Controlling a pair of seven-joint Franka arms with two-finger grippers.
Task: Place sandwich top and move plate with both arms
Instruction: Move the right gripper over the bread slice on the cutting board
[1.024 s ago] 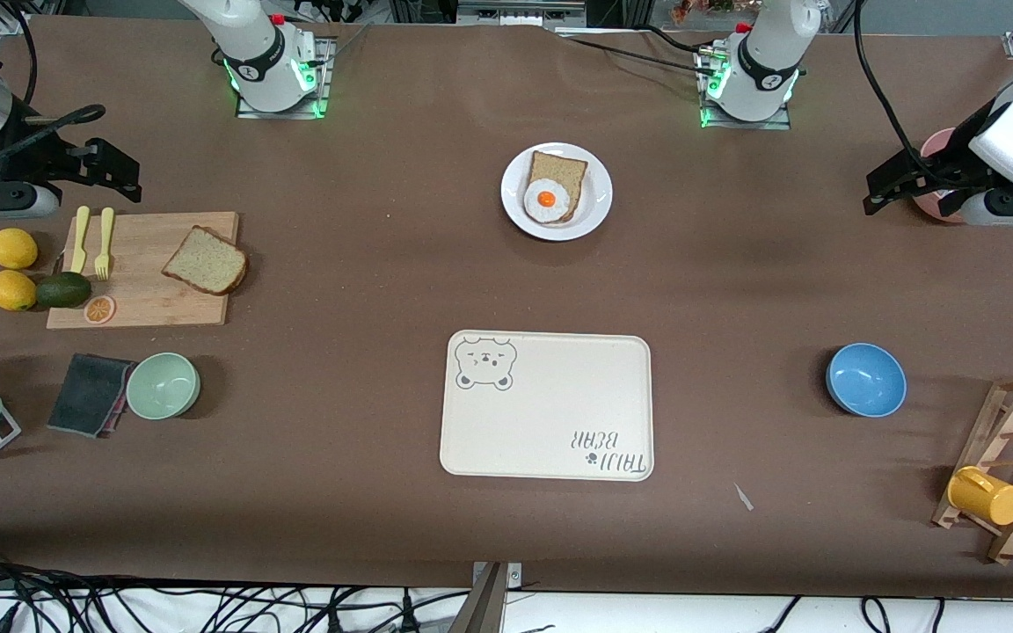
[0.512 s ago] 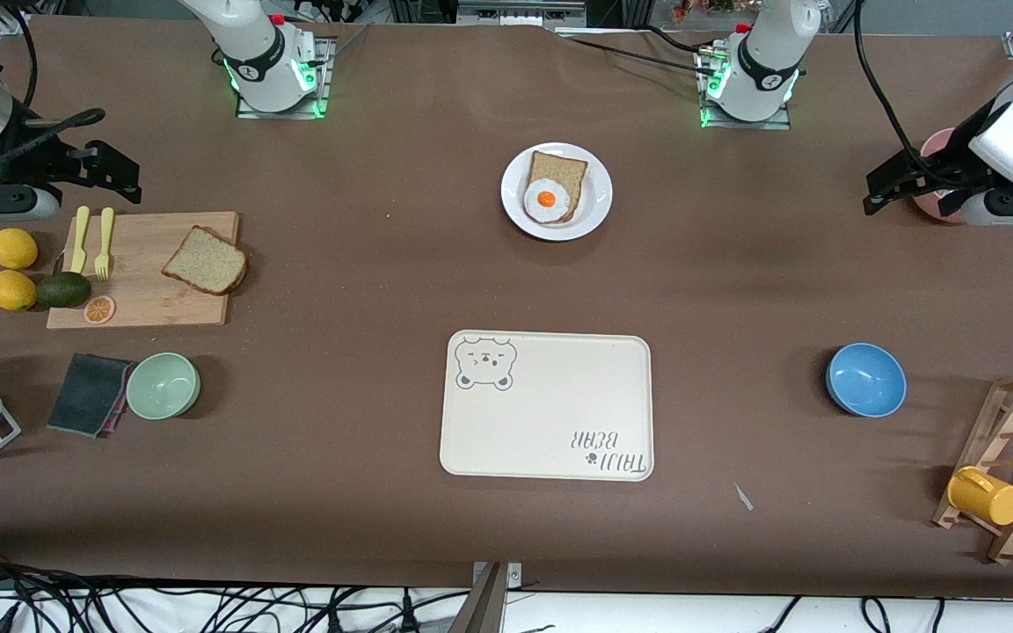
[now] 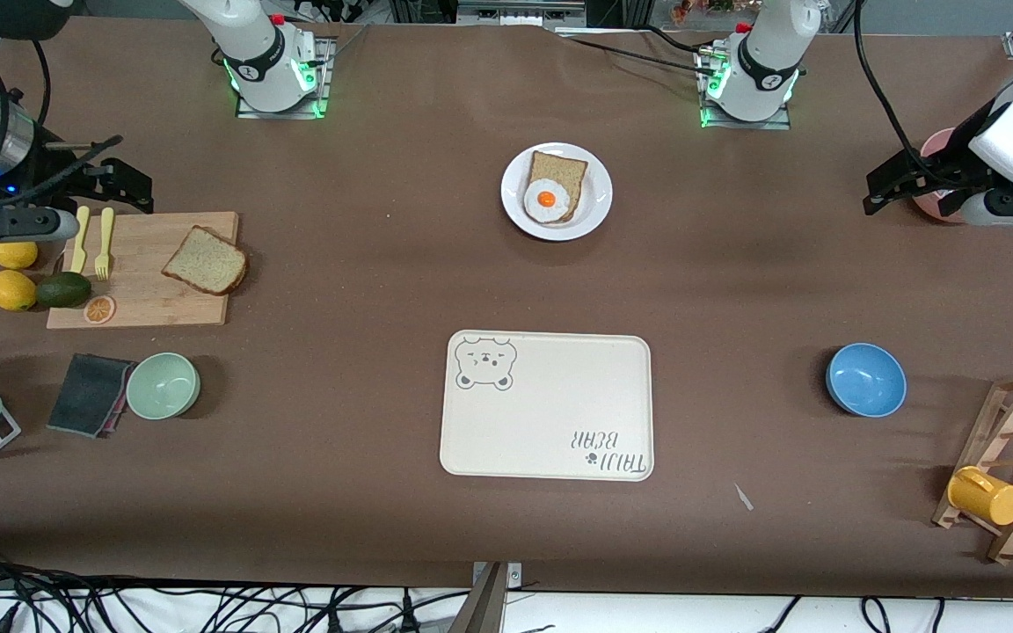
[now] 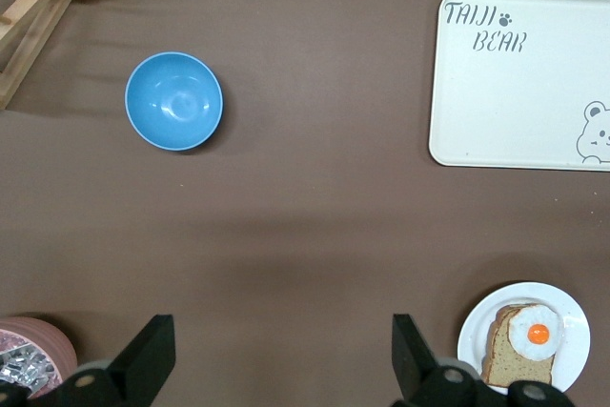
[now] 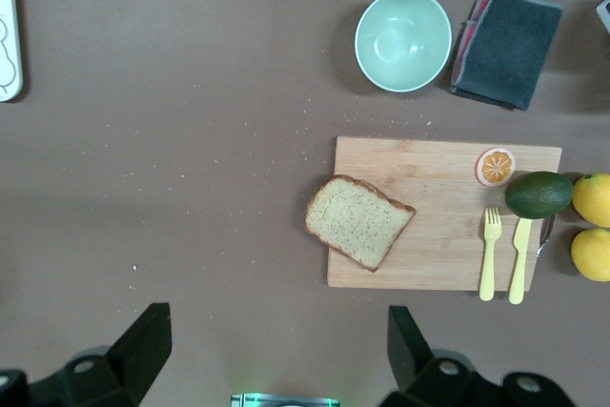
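Pincers both spread wide, nothing between the fingers, nothing touched. Right pincer (image 3: 111, 180) hangs over the tabletop (image 3: 366, 264) at the board (image 3: 142, 303) edge farthest from the front camera, just above the yellow fork (image 3: 105, 242) and knife (image 3: 80, 237); in the right wrist view its two black fingers (image 5: 143, 340) frame bare brown surface, with the board past them. Left pincer (image 3: 898, 185) hangs at the left arm's end of the tabletop, beside a pink bowl (image 3: 937, 145); its fingers (image 4: 152, 355) likewise stand well apart.

Top (image 3: 206, 260) lies flat on the board, near the corner toward the plate (image 3: 594, 207). Plate sits between the two bases, carrying the narrower slice (image 3: 564, 169) with a fried egg (image 3: 547, 200) on it. Tray (image 3: 550, 422) lies nearer the front camera than the plate, well apart from it.

Change from 0.5 s earlier: right arm has swung toward the board, its pincer now overlapping the board's corner and partly covering one lemon (image 3: 14, 255). Left arm waits, unmoved. Top, plate, tray unchanged
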